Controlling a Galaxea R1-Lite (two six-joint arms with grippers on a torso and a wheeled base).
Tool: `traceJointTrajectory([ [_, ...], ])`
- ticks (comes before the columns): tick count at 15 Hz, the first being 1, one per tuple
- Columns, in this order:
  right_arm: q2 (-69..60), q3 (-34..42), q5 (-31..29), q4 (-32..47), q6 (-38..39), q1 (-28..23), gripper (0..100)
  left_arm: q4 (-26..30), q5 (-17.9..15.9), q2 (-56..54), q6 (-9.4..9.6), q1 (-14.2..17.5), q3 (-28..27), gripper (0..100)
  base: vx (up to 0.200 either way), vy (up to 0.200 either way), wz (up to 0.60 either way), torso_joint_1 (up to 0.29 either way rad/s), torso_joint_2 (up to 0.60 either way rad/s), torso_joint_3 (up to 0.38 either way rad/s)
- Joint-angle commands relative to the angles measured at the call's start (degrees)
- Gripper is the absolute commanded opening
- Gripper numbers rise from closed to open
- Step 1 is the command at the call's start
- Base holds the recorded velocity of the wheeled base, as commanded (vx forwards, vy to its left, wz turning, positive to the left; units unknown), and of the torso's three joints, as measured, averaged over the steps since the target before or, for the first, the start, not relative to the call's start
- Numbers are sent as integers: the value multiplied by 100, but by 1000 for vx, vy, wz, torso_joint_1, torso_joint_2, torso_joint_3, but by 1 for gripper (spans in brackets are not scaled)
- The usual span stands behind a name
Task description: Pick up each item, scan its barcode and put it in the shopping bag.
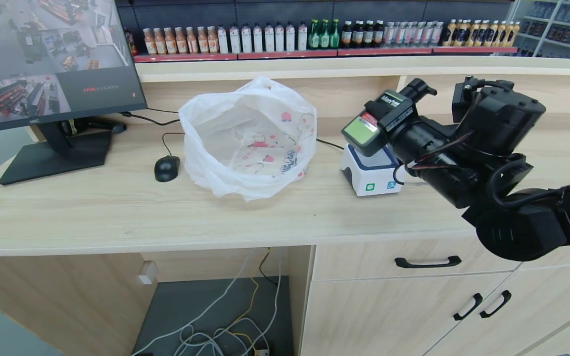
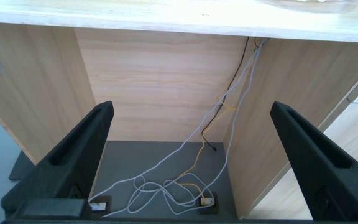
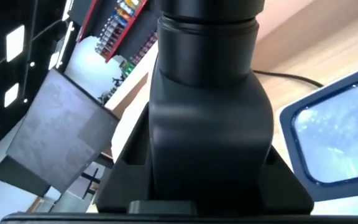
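"Wood counter, pale. What's on it, counted?"

"One shopping bag, white plastic, mouth open, standing mid-counter. One scanner, a white box with a blue-rimmed window, near the bag's right side but apart from it. One mouse just beside the bag on its left. One monitor at the far left."

"And the item?"

"One dark bottle with a green and red label, tilted in the air just above the scanner. The right gripper is clamped on it. From the right wrist, the bottle's dark body sits close beside the scanner's window."

"The other arm?"

"The left gripper is spread wide apart, facing the open bay under the counter, where loose cables lie on the floor."

"Room to move?"

"A broad bare strip of counter runs from the bag and scanner to the front edge — a raised ledge closes off the back. Below the front edge, on the right, are three black drawer handles."
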Motion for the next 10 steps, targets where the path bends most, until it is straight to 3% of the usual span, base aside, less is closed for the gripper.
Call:
traceJointTrajectory([
  [1, 34, -10, -10, 46, 42, -21, 0, 0, 0, -2, 0, 7, 0, 100, 0, 0, 0, 0, 0, 0],
  [10, 632, -599, -282, 521, 350, -223, 0, 0, 0, -2, 0, 7, 0, 100, 0, 0, 0, 0, 0, 0],
])
